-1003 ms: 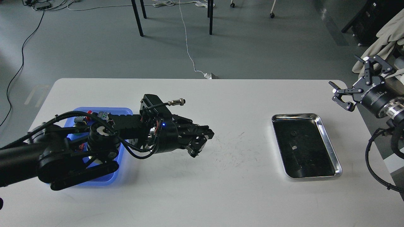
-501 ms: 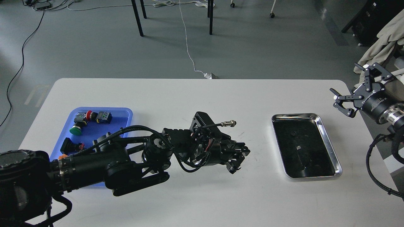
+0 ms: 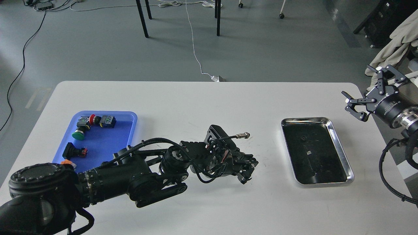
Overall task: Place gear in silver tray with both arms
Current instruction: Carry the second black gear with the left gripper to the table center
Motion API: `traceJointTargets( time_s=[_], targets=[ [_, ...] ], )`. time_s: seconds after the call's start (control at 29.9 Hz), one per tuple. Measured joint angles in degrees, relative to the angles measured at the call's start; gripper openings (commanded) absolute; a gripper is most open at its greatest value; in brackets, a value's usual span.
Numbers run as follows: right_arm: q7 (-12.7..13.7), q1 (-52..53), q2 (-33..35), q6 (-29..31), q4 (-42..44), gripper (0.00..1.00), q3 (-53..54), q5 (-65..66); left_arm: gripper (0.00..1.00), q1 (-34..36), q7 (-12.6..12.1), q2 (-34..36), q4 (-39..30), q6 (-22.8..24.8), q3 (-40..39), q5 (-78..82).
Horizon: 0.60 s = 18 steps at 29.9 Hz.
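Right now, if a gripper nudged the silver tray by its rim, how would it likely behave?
The silver tray looks like thin, stiff polished metal, so it would probably slide rather than flex. Lying flat on the smooth white table, it seems unlikely to tip. Its glossy, rounded rim could be slippery to pinch.

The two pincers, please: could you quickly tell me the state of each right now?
Left pincer: over the bare table, too dark to tell open from closed, or whether it holds anything.
Right pincer: open, holding nothing.
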<state>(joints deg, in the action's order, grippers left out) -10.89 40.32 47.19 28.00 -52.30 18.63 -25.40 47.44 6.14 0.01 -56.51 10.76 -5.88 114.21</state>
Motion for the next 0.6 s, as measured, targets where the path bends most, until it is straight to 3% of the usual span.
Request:
traceJointTargets(
  time_s=[0.6],
  targets=[
    [-0.05, 0.02, 0.01, 0.00, 0.00, 0.97, 0.00, 0.00, 0.23, -0.31, 0.72, -0.01, 4.46, -1.77, -0.16, -0.29]
  ],
)
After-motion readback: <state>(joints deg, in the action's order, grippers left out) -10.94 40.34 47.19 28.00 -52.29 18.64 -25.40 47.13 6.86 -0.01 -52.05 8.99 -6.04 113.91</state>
